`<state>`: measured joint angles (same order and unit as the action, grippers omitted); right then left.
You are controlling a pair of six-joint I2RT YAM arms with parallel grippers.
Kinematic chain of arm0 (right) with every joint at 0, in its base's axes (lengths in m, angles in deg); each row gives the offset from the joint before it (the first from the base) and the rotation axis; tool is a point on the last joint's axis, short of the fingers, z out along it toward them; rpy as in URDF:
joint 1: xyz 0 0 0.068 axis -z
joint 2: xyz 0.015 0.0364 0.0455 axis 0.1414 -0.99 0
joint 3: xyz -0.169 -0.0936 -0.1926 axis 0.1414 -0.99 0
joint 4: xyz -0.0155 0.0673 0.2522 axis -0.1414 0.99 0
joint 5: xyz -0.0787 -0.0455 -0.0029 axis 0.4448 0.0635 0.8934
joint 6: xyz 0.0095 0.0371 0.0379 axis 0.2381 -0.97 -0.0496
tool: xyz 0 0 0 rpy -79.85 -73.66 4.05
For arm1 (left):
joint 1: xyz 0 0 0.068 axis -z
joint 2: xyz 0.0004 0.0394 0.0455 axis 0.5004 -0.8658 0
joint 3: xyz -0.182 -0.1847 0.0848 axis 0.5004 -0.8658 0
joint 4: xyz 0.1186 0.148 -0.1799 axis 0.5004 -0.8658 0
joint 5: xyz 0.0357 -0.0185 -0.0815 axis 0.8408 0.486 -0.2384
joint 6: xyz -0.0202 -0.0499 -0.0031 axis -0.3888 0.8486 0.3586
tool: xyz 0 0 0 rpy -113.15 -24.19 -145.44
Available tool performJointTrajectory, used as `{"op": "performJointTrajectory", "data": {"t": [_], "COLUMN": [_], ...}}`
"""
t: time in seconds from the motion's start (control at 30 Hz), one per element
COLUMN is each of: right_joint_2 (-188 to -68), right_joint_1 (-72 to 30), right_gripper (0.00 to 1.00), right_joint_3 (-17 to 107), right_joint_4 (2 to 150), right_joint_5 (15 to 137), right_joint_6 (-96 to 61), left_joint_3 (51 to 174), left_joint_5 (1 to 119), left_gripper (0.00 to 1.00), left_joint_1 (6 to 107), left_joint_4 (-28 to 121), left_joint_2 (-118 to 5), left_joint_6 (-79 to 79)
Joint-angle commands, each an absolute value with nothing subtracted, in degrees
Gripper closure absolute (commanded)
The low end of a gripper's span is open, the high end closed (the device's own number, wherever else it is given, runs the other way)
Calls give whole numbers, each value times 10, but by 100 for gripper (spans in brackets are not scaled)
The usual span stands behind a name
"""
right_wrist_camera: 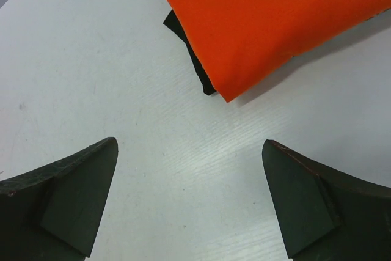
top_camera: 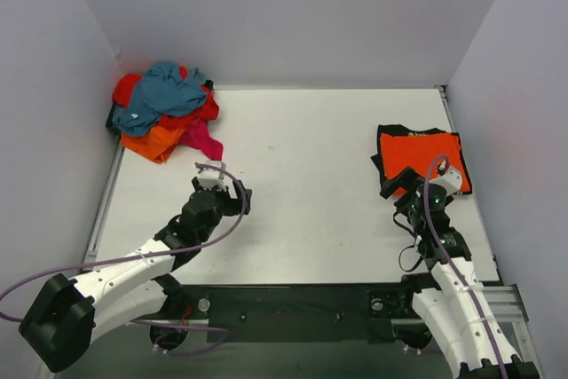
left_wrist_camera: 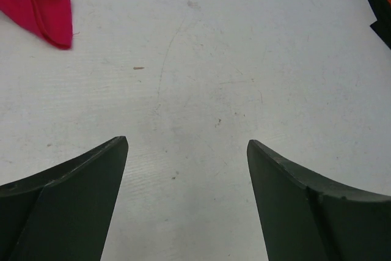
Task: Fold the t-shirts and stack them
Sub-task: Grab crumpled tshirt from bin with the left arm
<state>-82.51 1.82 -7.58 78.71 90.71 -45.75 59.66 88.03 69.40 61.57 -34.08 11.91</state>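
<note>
A heap of unfolded t-shirts lies in the far left corner: a teal blue one [top_camera: 167,91] on top, red [top_camera: 127,88], orange [top_camera: 153,141] and magenta pink [top_camera: 204,138] under it. A folded orange t-shirt [top_camera: 424,159] lies on a folded black one [top_camera: 389,137] at the right. My left gripper [top_camera: 216,177] is open and empty over bare table, just short of the pink shirt's tip [left_wrist_camera: 43,5]. My right gripper [top_camera: 417,185] is open and empty at the near left corner of the folded orange shirt [right_wrist_camera: 269,16], with the black shirt [right_wrist_camera: 192,56] showing beneath.
The white table [top_camera: 311,184] is walled at the back and on both sides. Its near edge carries a dark rail [top_camera: 293,303] with the arm bases. A purple cable [top_camera: 106,264] loops along the left arm.
</note>
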Motion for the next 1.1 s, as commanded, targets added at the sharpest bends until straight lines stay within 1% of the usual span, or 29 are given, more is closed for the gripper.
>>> {"op": "performJointTrajectory", "data": {"t": [0.0, 0.03, 0.1, 0.17, 0.23, 0.3, 0.47, 0.63, 0.77, 0.8, 0.87, 0.97, 1.07], "right_joint_2": [-794, -779, -753, -731, -724, -738, -772, -781, -785, -786, -788, -788, -789], "right_joint_1": [12, 10, 11, 11, 6, -17, -25, -32, -32, -32, -33, -33, -33], "right_gripper": [0, 0, 0, 0, 2, 3, 5, 6, 7, 7, 7, 7, 7], "right_joint_3": [-44, -44, -62, -89, -113, -116, -124, -131, -135, -137, -138, -140, -142], "right_joint_4": [878, 881, 881, 861, 841, 837, 823, 814, 812, 812, 809, 805, 802], "right_joint_5": [930, 928, 938, 921, 914, 940, 918, 918, 919, 920, 919, 921, 925], "right_joint_6": [-476, -470, -481, -482, -482, -488, -490, -490, -490, -490, -490, -488, -489], "left_joint_3": [636, 648, 697, 750, 793, 826, 913, 985, 1057, 1072, 1128, 1215, 1287], "left_joint_5": [922, 950, 967, 965, 952, 940, 926, 933, 936, 920, 902, 881, 860], "left_gripper": [10, 8, 8, 8, 7, 7, 8, 12, 15, 18, 19, 20, 23], "left_joint_1": [691, 685, 663, 629, 590, 547, 438, 354, 314, 303, 286, 284, 283], "left_joint_4": [596, 579, 518, 464, 422, 422, 386, 379, 376, 372, 348, 321, 297], "left_joint_2": [-363, -371, -390, -410, -425, -439, -489, -541, -638, -680, -744, -820, -894], "left_joint_6": [148, 160, 185, 204, 219, 229, 250, 261, 274, 276, 287, 289, 291]}}
